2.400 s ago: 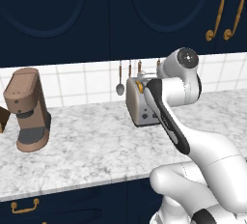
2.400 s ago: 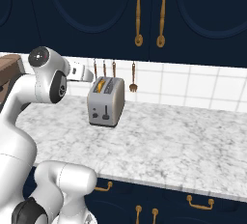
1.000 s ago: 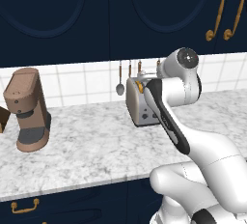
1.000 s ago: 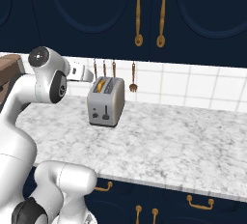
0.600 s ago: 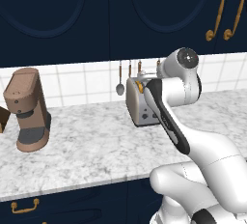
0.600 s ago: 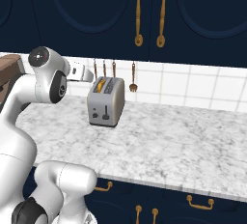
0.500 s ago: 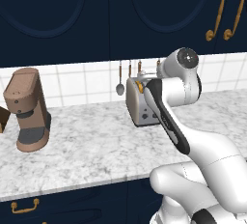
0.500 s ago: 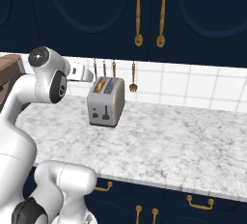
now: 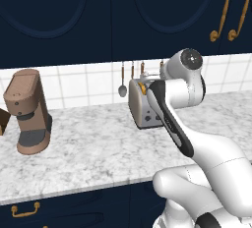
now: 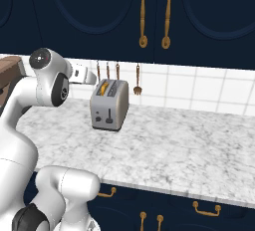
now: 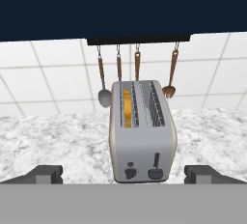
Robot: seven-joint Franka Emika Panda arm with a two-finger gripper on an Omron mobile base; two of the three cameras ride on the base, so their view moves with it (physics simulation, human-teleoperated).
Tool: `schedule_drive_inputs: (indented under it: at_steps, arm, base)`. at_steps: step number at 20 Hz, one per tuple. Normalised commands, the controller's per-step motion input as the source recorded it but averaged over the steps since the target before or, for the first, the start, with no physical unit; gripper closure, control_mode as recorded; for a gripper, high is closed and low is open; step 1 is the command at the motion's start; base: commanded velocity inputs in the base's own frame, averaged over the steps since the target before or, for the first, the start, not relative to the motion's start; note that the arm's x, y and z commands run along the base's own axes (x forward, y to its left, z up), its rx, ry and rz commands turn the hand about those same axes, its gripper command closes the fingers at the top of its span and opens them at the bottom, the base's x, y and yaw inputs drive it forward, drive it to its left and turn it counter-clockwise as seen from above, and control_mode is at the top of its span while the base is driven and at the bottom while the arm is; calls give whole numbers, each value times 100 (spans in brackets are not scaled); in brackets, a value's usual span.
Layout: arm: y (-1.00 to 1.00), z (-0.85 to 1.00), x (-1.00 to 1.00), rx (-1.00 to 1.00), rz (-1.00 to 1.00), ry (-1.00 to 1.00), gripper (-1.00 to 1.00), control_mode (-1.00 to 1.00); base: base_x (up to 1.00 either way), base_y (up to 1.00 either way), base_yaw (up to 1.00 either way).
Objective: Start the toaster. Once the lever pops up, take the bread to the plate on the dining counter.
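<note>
One toaster (image 11: 142, 131) with two slots; one bread slice (image 11: 127, 108) in the slot. Four hanging utensils (image 11: 137, 66). One coffee machine (image 9: 28, 110).

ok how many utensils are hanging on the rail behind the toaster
4, on the rail above the toaster: a ladle at the left, two wooden-handled utensils in the middle with lower ends hidden behind the toaster, and a wooden fork at the right.
</note>
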Motion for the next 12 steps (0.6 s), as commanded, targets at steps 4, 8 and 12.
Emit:
schedule_drive_inputs:
  at_steps: [4, 8, 12]
  arm:
    - [0, 0, 0, 0, 0, 0, -100, -100]
    - [0, 0, 0, 0, 0, 0, -100, -100]
    - [0, 0, 0, 0, 0, 0, -100, -100]
  base:
    - [0, 0, 0]
    - [0, 0, 0]
    - [0, 0, 0]
